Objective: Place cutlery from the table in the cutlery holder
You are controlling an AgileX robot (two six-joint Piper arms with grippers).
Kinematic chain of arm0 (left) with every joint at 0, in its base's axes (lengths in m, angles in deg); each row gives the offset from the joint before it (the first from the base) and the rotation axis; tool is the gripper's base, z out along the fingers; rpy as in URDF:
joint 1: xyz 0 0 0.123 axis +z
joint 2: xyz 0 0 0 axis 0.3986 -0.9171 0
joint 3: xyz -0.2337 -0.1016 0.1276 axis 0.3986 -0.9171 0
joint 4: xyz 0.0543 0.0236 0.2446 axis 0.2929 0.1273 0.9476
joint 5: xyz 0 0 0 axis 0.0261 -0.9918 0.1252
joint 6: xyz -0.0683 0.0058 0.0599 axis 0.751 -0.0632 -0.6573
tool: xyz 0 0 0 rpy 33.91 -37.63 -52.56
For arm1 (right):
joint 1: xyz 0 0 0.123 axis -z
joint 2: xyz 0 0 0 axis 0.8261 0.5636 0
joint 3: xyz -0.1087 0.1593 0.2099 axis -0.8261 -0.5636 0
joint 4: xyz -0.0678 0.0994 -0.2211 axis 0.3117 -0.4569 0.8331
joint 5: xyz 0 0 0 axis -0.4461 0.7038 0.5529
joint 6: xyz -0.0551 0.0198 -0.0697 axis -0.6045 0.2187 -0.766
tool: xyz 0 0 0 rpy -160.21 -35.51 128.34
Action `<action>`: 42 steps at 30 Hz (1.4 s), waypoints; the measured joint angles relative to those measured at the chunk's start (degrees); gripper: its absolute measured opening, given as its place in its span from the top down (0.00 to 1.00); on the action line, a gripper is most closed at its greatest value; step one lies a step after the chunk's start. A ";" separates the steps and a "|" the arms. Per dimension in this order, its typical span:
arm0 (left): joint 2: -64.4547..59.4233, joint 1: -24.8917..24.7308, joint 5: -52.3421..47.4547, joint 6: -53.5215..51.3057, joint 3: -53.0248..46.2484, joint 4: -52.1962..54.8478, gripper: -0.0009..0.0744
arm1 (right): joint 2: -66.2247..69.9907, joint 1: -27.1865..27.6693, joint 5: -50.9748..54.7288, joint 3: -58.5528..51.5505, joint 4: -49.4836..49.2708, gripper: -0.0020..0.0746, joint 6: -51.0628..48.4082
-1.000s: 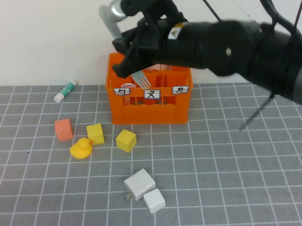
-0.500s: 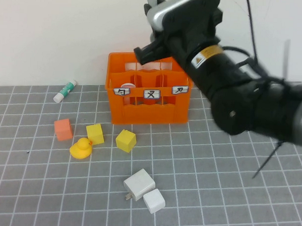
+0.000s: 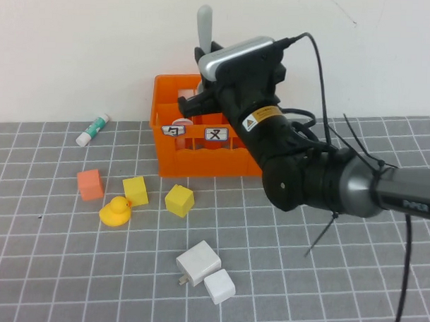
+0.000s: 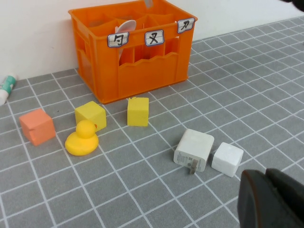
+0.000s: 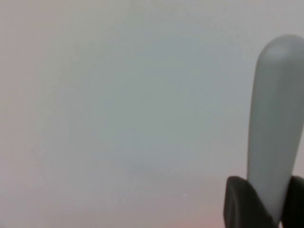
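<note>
The right arm has swung back toward the robot's right since a second ago, when it lay across the crate with the fork's tines showing over the front wall; the right gripper (image 3: 204, 70) now stands above the back of the cutlery holder (image 3: 194, 159), clamped on the grey fork (image 3: 204, 30), whose rounded handle sticks straight up above the gripper against the white wall. In the right wrist view the handle (image 5: 275, 118) rises between the two dark fingers (image 5: 235, 202), which press on it from both sides. The fork's tines are hidden behind the arm, so whether they reach into a compartment cannot be told. Nothing else has shifted. The orange holder sits at the far edge of the grey tabletop (image 3: 323, 292) with its three white labels facing forward, and the pale pink spoon (image 4: 124, 29) stands inside its left compartment, bowl showing above the rim. The left gripper (image 4: 273, 199) hangs well above the tabletop, jaws shut on nothing. In front of the holder lie two yellow cubes (image 3: 179, 200), a yellow duck (image 3: 116, 210) and a small orange cube (image 3: 90, 184). A white and green tube (image 3: 93, 129) lies by the wall.
</note>
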 joint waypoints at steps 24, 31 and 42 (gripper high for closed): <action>0.00 0.00 0.00 0.00 0.00 0.00 0.99 | 8.75 2.07 7.31 9.00 0.00 0.61 0.22; 0.00 0.00 0.00 0.00 0.00 0.00 0.99 | 5.32 2.11 9.89 8.10 -1.51 0.57 0.22; 0.00 0.00 0.00 0.00 0.00 0.00 0.99 | -20.78 2.11 10.53 -9.41 -2.91 0.66 -1.17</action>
